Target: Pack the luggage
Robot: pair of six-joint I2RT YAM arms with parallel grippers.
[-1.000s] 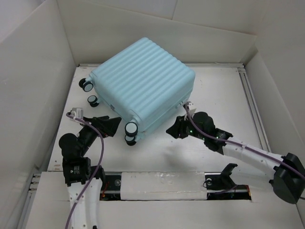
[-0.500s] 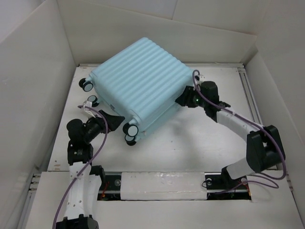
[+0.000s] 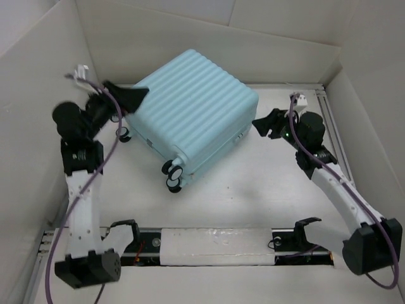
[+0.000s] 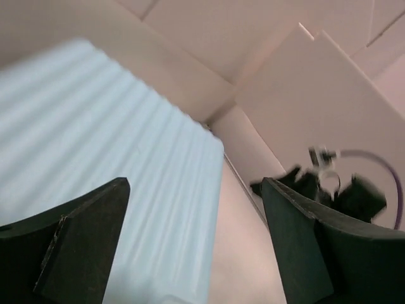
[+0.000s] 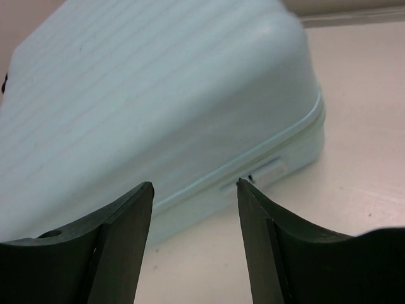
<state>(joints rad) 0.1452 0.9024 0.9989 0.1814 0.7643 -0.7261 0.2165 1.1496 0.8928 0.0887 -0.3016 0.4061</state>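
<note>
Aqua-blue, the one luggage (image 3: pixel 190 111) is lying shut on the surface (image 3: pixel 272 190), its wheels pointing near-left. From above, the left hand (image 3: pixel 134 98) is hovering at its far-left corner, nearer than the right hand (image 3: pixel 266 123), which is just off the right corner. At the left wrist, the fingers are gaping wide and gripping nothing. At the right wrist, they are likewise gaping, with the ribbed shell lying ahead.

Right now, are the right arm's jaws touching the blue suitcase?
Apart. The right wrist view shows a gap between the right arm's jaws and the suitcase.
</note>
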